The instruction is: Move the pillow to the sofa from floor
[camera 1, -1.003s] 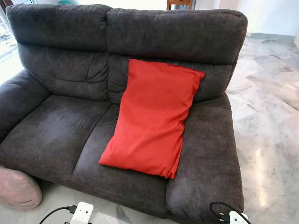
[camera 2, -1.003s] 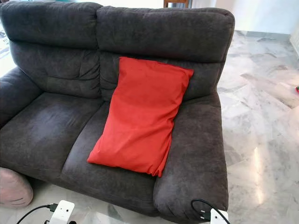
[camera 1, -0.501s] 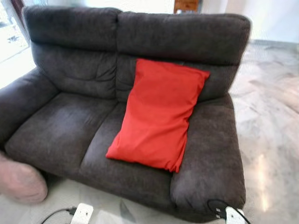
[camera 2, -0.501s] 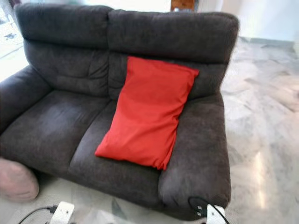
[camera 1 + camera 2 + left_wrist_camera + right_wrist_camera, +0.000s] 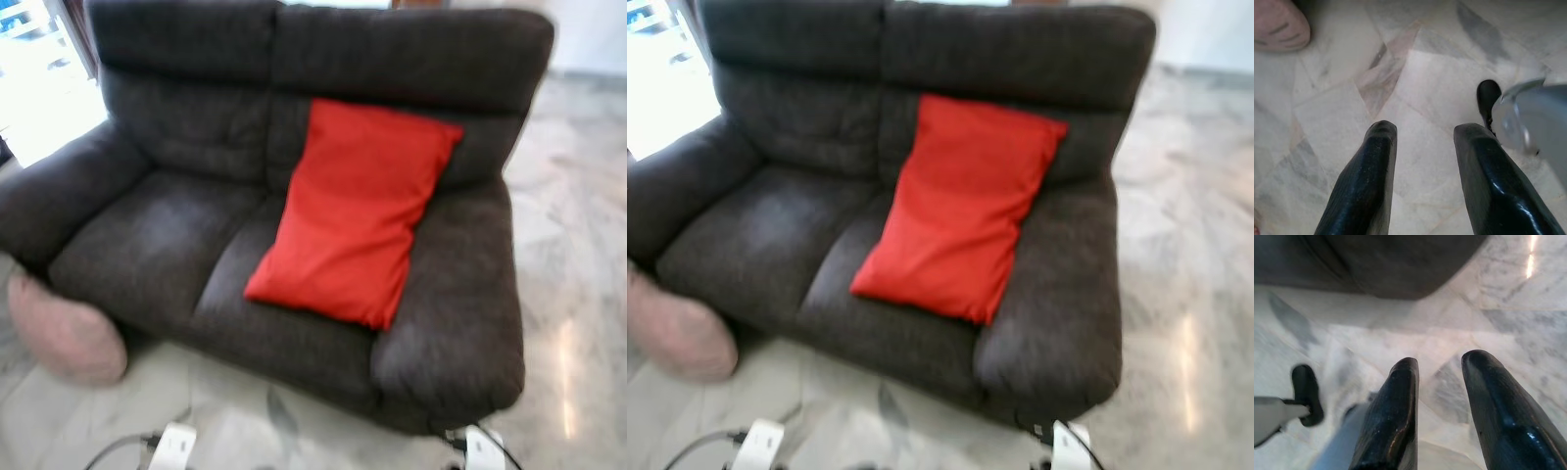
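the red pillow (image 5: 358, 217) is lying on the dark grey sofa (image 5: 157, 235), on the right-hand seat, with its upper end leaning against the backrest and its lower corner resting near the front edge of the cushion. it is sitting at a slant, its right side lying just beside the sofa's right armrest (image 5: 460, 294). the head views are looking a bit blurred.

a pink rounded cushion (image 5: 67, 331) is sitting on the pale marble floor (image 5: 578, 255), touching the front of the sofa below its left armrest; it is also peeking into a corner of the left wrist view.

both arms are hanging low in front of the sofa, with nothing between their fingers. the left gripper (image 5: 1425, 129) is pointing down at the marble tiles, its two black fingers (image 5: 1369, 176) standing apart with bare floor showing in the gap. the right gripper (image 5: 1442, 362) is doing the same near the sofa's front corner, its fingers (image 5: 1396, 406) parted a little less, again with only floor between them. a small black foot-like part on a silver limb (image 5: 1488, 98) is showing beside each gripper in the wrist views; i cannot tell exactly what it is. bright daylight is coming in past the sofa's left side.
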You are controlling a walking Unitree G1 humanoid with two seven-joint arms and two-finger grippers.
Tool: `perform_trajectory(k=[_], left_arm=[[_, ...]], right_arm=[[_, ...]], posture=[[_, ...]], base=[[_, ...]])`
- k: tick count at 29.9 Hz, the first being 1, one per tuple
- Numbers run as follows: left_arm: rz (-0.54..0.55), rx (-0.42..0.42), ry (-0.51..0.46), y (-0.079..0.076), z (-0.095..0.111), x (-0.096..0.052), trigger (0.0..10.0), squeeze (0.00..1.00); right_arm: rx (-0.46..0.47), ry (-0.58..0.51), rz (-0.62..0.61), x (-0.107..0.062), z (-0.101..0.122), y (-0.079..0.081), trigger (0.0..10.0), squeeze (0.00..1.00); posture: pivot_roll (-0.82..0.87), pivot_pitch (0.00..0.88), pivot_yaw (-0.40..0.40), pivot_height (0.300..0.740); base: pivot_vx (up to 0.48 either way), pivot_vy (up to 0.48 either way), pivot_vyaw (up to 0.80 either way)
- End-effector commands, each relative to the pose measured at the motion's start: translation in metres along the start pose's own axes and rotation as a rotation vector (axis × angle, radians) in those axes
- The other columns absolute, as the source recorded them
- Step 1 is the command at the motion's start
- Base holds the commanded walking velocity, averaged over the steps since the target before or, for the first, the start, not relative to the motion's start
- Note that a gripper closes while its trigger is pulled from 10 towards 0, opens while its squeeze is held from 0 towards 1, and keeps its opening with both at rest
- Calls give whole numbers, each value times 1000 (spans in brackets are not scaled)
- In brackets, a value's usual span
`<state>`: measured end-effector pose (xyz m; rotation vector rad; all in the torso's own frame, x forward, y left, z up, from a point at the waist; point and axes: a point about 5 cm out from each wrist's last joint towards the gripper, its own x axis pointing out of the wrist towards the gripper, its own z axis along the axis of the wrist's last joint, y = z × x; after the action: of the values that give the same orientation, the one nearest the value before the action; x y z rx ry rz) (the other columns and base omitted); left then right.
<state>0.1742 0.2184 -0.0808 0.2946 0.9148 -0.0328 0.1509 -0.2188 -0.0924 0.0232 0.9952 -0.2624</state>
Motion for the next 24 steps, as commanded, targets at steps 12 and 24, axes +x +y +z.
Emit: perform_trajectory(k=[12, 24], left_arm=[[26, -201, -14, 8, 15, 4, 10000, 0], [-19, -337, 112, 4, -6, 1, 10000, 0]], right_arm=[[-48, -35, 44, 3, 15, 11, 10000, 0], [-72, 63, 99, -1, -9, 4, 10000, 0]], posture=[[46, 118, 31, 740], [40, 131, 13, 740]], base=[[0, 0, 0], [0, 0, 0]])
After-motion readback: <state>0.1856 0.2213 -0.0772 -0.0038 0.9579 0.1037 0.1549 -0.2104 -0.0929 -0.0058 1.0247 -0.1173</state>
